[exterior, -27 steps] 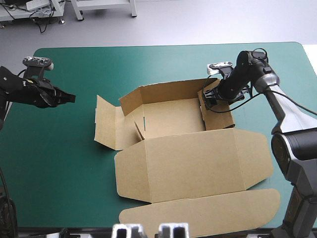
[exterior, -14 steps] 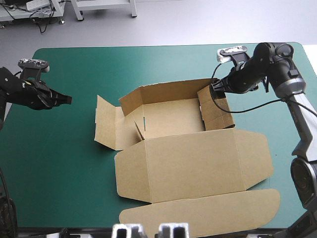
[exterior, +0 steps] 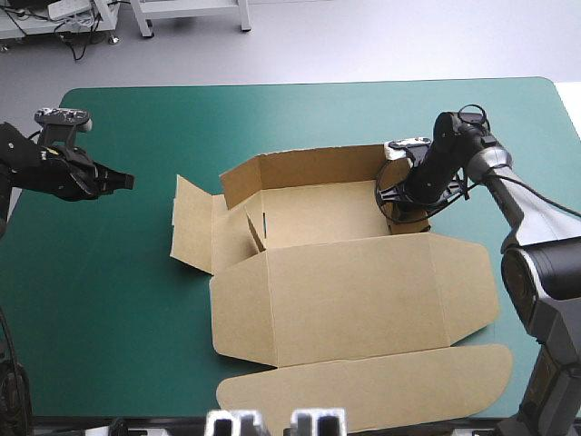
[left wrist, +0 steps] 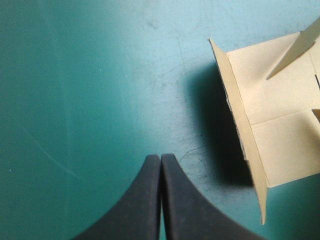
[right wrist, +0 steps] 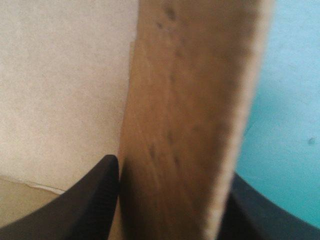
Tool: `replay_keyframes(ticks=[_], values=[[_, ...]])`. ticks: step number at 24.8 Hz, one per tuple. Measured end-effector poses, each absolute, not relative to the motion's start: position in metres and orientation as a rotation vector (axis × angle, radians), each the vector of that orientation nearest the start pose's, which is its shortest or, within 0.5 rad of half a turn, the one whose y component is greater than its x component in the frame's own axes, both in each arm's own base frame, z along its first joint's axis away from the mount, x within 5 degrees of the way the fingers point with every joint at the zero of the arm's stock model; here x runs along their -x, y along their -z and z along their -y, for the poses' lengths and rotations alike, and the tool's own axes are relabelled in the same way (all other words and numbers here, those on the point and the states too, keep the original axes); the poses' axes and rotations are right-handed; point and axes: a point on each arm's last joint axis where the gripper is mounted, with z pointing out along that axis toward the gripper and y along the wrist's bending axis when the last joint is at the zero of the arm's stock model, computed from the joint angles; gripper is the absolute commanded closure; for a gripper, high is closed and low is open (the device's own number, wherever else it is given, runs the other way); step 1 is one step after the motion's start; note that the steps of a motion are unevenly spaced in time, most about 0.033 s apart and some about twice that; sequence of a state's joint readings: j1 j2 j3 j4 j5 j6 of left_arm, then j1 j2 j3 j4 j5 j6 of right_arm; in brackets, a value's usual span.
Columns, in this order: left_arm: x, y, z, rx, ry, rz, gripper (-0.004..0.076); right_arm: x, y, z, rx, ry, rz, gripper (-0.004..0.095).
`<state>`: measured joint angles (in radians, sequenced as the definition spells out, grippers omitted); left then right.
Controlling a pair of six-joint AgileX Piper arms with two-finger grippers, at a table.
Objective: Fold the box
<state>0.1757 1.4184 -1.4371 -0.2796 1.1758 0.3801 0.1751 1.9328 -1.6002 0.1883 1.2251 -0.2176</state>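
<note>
Brown board, matte and creased along its scored lines, the box [exterior: 345, 300] lies mid-table on the teal-green cover [exterior: 118, 300]. It forms a shallow tray with its far wall upright, a left flap half raised, and the broad lid flat toward the near edge, ending in a rounded tongue. The right gripper [exterior: 393, 195] sits at the tray's right wall, its black fingers [right wrist: 95, 200] closing either side of that upright, fibrous-edged panel. The left gripper [left wrist: 160, 159] hovers over the cover, well left of the box, its tips pressed together in a pointed arch.
</note>
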Motion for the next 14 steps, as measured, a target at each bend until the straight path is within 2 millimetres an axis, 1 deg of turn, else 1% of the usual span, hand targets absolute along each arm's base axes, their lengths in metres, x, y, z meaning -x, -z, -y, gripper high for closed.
replay_keyframes(ticks=[3,5,7,9,11,14], values=[[-0.285,-0.380,-0.025,-0.202,0.205,-2.568,0.0734,-0.386,-0.247,-0.086,0.535,-0.270,-2.971,0.0793],[-0.285,-0.380,-0.025,-0.201,0.212,-2.567,0.0734,-0.387,-0.249,-0.087,0.523,-0.273,-2.967,0.0908],[-0.285,-0.380,-0.025,-0.202,0.214,-2.568,0.0734,-0.390,-0.252,-0.087,0.521,-0.271,-2.948,0.0928],[-0.285,-0.380,-0.025,-0.204,0.210,-2.573,0.0734,-0.393,-0.260,-0.087,0.526,-0.262,-2.917,0.0928],[-0.285,-0.379,-0.027,-0.206,0.177,-2.581,0.0734,-0.390,-0.273,-0.086,0.559,-0.251,-2.872,0.0928],[-0.286,-0.379,-0.031,-0.175,0.118,-2.580,0.0734,-0.380,-0.297,-0.084,0.601,-0.235,-2.804,0.0928]])
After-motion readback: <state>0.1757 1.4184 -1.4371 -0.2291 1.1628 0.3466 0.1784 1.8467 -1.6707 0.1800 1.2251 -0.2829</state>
